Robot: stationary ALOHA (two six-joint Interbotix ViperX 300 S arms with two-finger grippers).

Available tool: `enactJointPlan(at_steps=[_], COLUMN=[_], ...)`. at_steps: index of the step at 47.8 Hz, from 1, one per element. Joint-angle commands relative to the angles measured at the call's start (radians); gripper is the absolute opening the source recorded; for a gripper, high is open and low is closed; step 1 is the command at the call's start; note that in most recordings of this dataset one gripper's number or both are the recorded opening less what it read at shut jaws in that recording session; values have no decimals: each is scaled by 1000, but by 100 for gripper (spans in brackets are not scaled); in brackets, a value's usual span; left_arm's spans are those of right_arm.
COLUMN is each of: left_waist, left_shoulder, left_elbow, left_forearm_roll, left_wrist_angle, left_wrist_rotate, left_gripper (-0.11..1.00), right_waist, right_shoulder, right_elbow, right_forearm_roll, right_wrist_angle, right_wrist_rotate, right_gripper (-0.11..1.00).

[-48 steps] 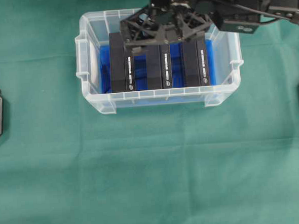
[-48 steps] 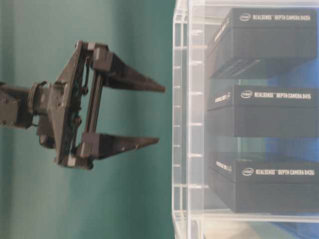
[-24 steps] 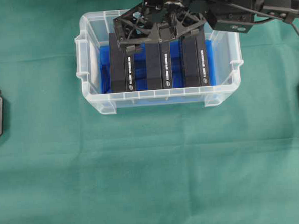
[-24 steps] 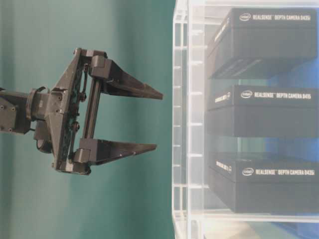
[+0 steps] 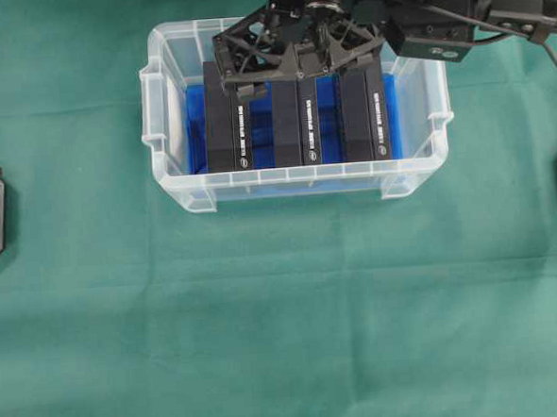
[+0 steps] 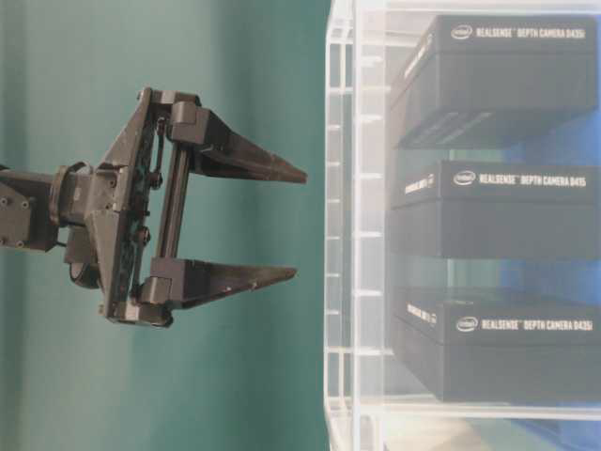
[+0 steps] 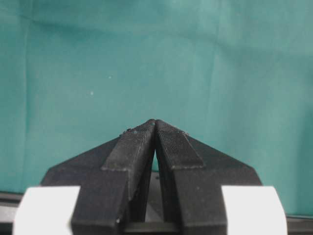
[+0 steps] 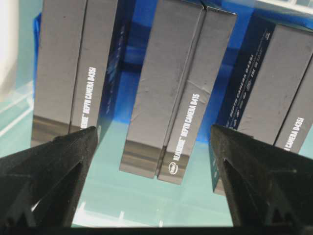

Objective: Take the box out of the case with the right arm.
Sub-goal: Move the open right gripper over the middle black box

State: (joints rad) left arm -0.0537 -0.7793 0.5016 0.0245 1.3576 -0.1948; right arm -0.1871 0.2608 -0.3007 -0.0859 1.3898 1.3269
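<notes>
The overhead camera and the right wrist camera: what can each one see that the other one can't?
Only the overhead view shows the whole clear case, the green cloth around it and the right arm's black body. Only the right wrist view shows the open right gripper lined up either side of the middle box, and its white lettering up close. Both show three black boxes standing on the blue bottom lining.

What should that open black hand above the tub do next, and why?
Probably lower straight down. The right hand hangs open above the case, its fingers straddling the middle box without touching it, so it must descend before closing.
</notes>
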Motion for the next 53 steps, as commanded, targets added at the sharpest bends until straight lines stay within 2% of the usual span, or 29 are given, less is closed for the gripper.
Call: enactJointPlan(at_steps=[1,53], left_waist=[-3,-2], left_shoulder=[3,3], left_elbow=[-26,-26], left_forearm_roll=[3,3], left_wrist_angle=[-3,-3], left_wrist_rotate=[2,2], left_gripper=[2,2], right_waist=[3,3], right_shoulder=[-20,-20], right_elbow=[-14,-12], right_forearm_roll=[-2,3], right_wrist_angle=[3,3], right_wrist_rotate=[2,25], right_gripper=[92,92])
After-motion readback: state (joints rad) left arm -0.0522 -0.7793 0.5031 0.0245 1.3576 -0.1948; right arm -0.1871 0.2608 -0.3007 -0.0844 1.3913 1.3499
